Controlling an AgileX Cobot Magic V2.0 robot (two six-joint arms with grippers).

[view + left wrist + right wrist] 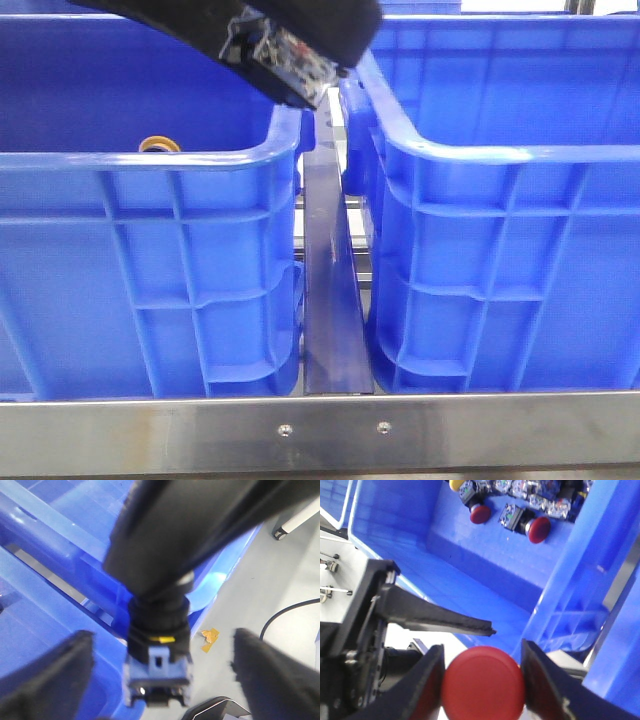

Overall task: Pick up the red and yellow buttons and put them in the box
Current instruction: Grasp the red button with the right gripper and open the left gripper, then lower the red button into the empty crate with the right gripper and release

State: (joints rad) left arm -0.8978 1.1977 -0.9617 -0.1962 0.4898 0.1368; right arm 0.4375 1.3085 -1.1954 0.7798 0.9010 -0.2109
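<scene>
My right gripper (482, 651) is shut on a red button (484, 682), one finger on each side of its domed cap. The left wrist view shows that button's grey-blue body (159, 672) from behind, hanging from the black right gripper, between the wide-apart fingers of my open left gripper (161, 637). Those fingers (50, 680) do not touch it. In the front view the button's body (288, 55) shows under black gripper parts above the gap between two blue boxes (150, 160) (500, 155). More red buttons (538, 529) and a yellow cap (454, 484) lie in one box (470, 565).
An orange ring-shaped thing (158, 145) peeks over the left box's near wall. A dark rail (332, 300) runs between the boxes, behind a metal front bar (330, 430). Grey floor with a scrap of yellow tape (210, 637) and a black cable (285, 614) lies beyond the boxes.
</scene>
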